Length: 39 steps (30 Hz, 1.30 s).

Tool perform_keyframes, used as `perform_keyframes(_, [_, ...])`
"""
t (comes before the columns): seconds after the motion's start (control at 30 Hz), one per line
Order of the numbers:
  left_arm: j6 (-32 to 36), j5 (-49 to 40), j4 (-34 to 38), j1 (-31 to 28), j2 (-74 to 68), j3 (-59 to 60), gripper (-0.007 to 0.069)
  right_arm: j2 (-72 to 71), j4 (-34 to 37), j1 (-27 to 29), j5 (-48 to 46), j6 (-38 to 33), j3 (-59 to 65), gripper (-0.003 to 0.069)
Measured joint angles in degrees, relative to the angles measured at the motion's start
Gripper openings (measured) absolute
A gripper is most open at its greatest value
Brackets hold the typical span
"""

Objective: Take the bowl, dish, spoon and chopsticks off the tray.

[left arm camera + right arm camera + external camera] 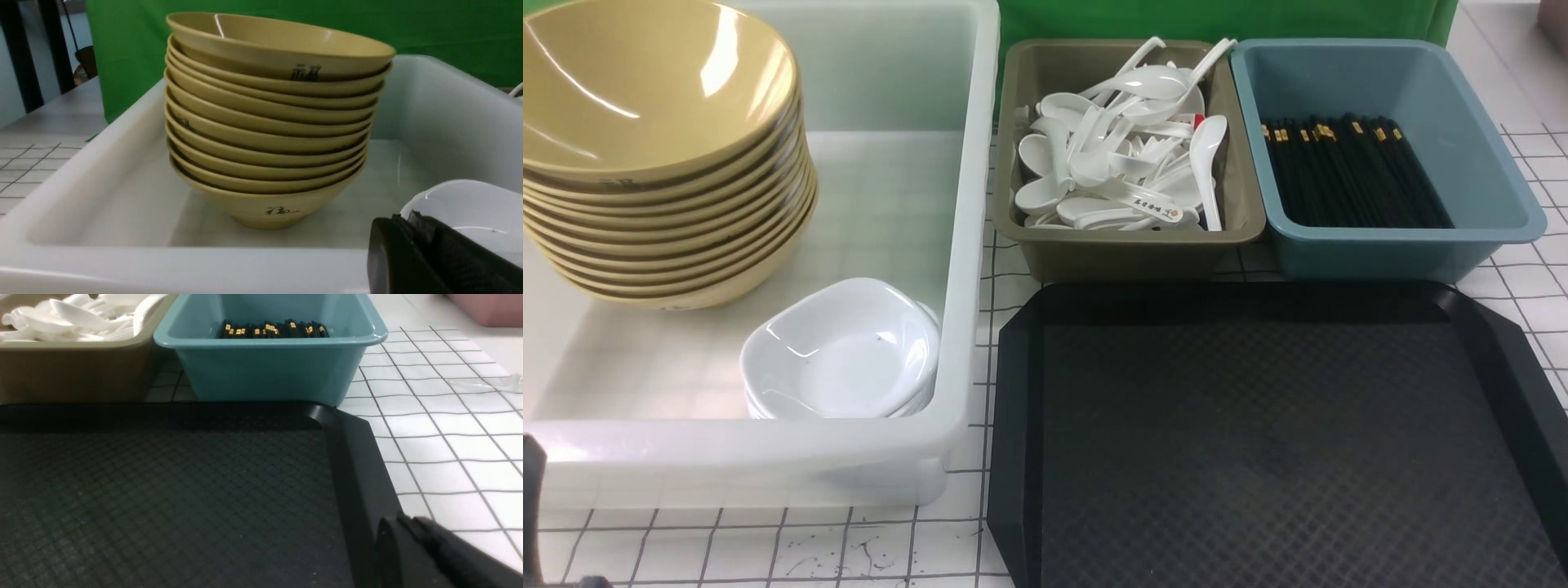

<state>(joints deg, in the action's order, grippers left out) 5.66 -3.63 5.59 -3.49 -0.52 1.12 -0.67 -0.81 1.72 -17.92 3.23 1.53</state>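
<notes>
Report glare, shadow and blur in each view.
Front view: window-like glare streaks on the top bowl, tray matte and dim. Left wrist view: left gripper blurred up close. Right wrist view: olive bin soft, tray's far edge shadowed.

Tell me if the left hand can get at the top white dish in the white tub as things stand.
Probably yes. The dish tops its stack in the white tub, uncovered, the bowl stack well apart; the shut left hand sits just outside the tub wall.

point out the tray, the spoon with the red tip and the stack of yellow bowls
tray (pixel 1258 441), front view, bare textured floor.
spoon with the red tip (pixel 1147 204), front view, its lettered handle, in the olive bin.
stack of yellow bowls (pixel 269 122), left wrist view, side of the middle rims.
</notes>
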Motion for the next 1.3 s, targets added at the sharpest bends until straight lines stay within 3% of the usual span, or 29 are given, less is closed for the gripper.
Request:
perform_keyframes(0.33, [-3.0,-14.0,-3.0,0.1,1.2,0.4,-0.0013,0.0,0.0,0.0,-0.1,0.0,0.0,0.0069])
perform_keyframes(1.3, [-2.4,-14.2,-3.5,1.1,1.2,0.4,-0.0013,0.0,0.0,0.0,-0.1,0.0,0.0,0.0099])
